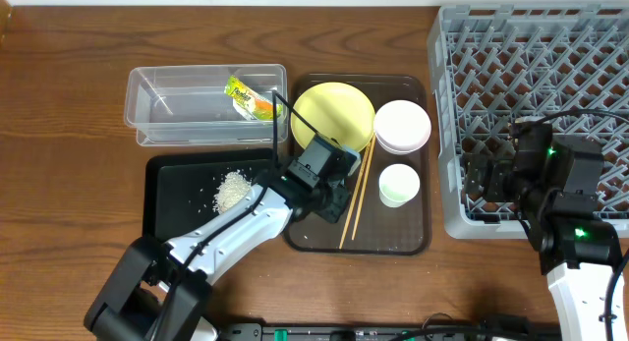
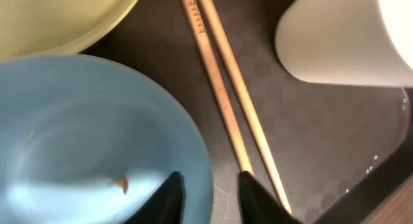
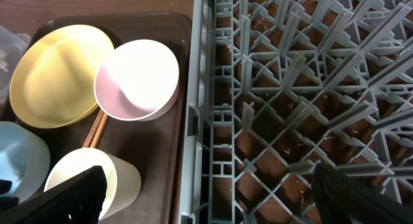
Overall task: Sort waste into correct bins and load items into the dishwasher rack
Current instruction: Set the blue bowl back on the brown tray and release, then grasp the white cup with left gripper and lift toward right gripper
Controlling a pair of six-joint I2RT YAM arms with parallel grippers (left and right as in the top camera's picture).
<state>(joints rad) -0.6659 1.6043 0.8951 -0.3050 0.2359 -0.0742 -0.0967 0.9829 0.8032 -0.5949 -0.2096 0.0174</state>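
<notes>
Your left gripper (image 2: 210,185) sits low over the brown tray (image 1: 413,238), its jaws straddling the blue bowl's (image 2: 84,140) near rim. One finger (image 2: 169,195) is inside the bowl and the other is just outside. They are only narrowly spread, and a sliver of tray shows between the outer finger and the rim, so nothing is pinched. The chopsticks (image 2: 226,88) lie side by side just beside the bowl, with the cup (image 2: 335,37) beyond them. The plate (image 1: 334,113) and pink bowl (image 1: 401,126) are at the tray's far end. Your right gripper (image 3: 208,179) hangs over the rack's (image 1: 531,85) near-left corner, jaws spread wide and holding nothing. The wrapper (image 1: 251,97) lies in the clear tub (image 1: 157,110). The rice (image 1: 232,189) lies in the black tub (image 1: 167,218).
</notes>
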